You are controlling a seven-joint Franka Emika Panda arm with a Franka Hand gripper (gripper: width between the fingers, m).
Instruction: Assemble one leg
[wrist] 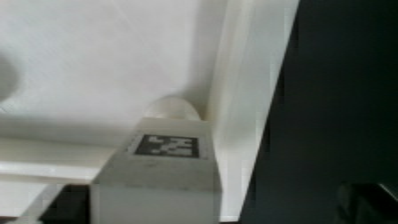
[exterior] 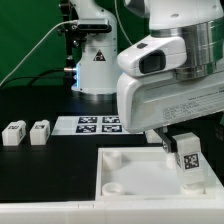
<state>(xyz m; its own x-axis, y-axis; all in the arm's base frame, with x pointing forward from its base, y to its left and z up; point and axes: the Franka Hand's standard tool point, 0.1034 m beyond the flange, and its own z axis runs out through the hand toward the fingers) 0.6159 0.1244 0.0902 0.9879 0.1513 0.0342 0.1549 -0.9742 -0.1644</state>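
My gripper [exterior: 182, 142] is open around a leg [exterior: 188, 160], a small white block with a black-and-white tag. The leg stands upright on the right part of the large flat white panel [exterior: 135, 178], close to its right rim. In the wrist view the leg [wrist: 164, 170] is near my gripper's [wrist: 199, 212] left jaw, with a wide gap to the right one, and its far end sits beside the panel's raised rim [wrist: 249, 90]. Two more legs [exterior: 14, 133] [exterior: 39, 131] lie side by side on the black table at the exterior view's left.
The marker board [exterior: 97, 123] lies on the table behind the panel. A black-and-white stand [exterior: 93, 60] rises at the back, with a cable trailing to the exterior view's left. A round socket [exterior: 113, 186] shows in the panel's near left area.
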